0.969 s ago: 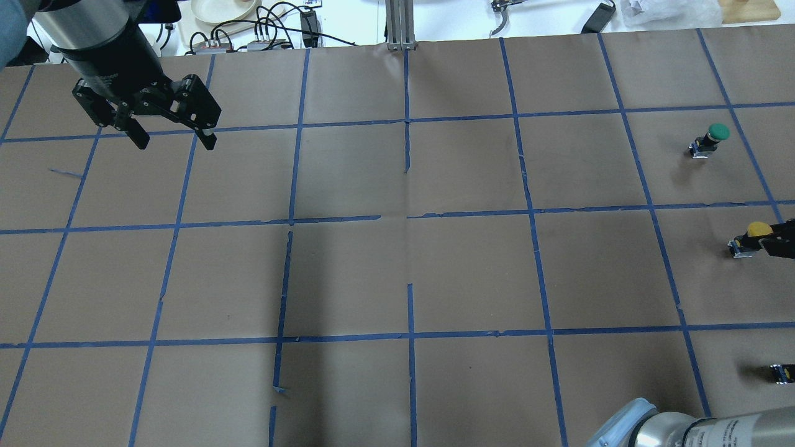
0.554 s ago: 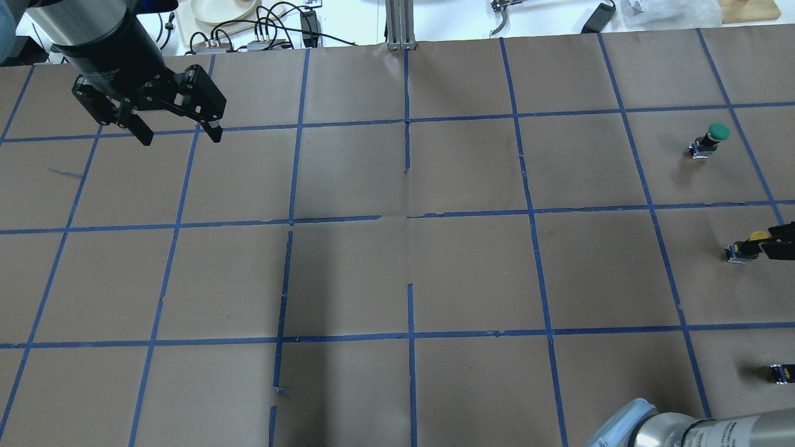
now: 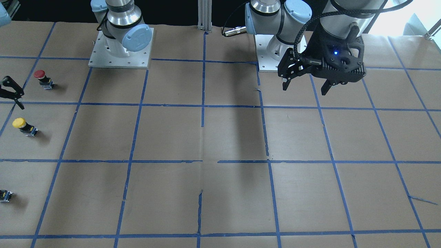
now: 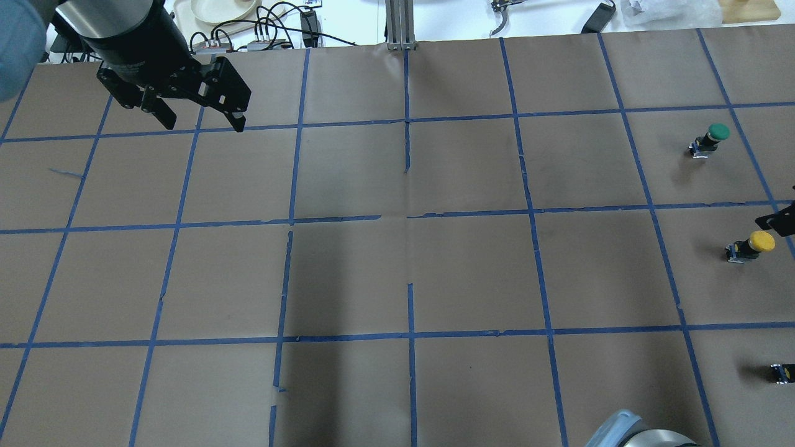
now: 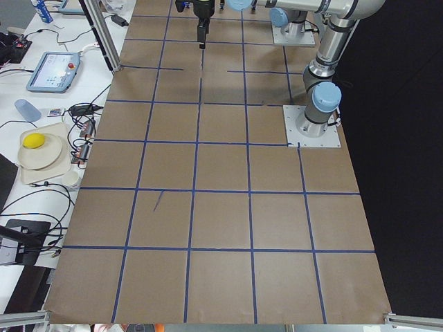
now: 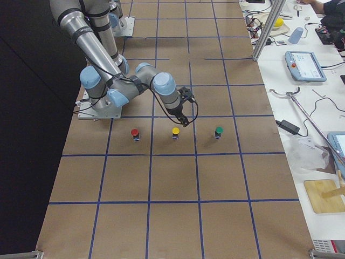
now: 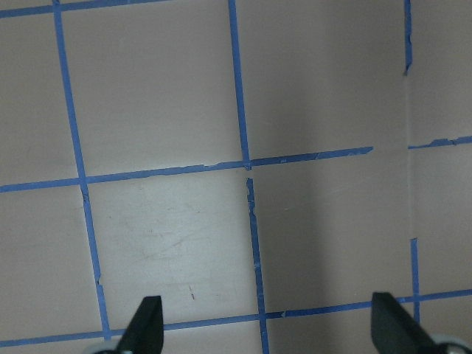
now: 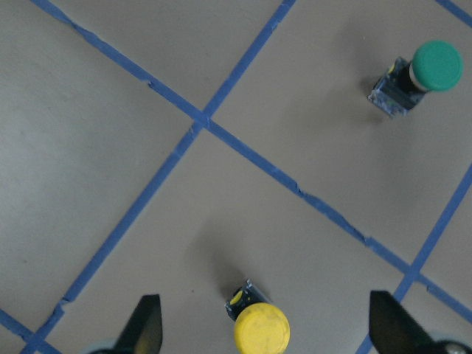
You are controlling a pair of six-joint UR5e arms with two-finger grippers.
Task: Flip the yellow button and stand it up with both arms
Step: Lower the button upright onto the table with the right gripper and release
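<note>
The yellow button [image 4: 751, 244] stands upright on its square base, cap up, near the table's right edge. It also shows in the front view [image 3: 22, 126] and the right wrist view [image 8: 259, 330]. My right gripper [image 6: 184, 120] is open and empty. It hangs a little above and beside the button, not touching it, and one finger [image 4: 780, 218] shows at the overhead view's edge. My left gripper [image 4: 202, 124] is open and empty, high over the far left of the table, also seen in the front view [image 3: 305, 90].
A green-capped button [image 4: 712, 138] stands one square beyond the yellow one. A red-capped button [image 3: 43, 78] stands on its other side. The red-capped button's dark base with a yellow spot [image 4: 781, 372] stands near the right edge. Brown paper with blue tape grid [image 4: 410, 273] covers the table.
My right gripper held the yellow button low at the table, then let go and drew back. The button now stands free. My left gripper has moved right and farther back.
</note>
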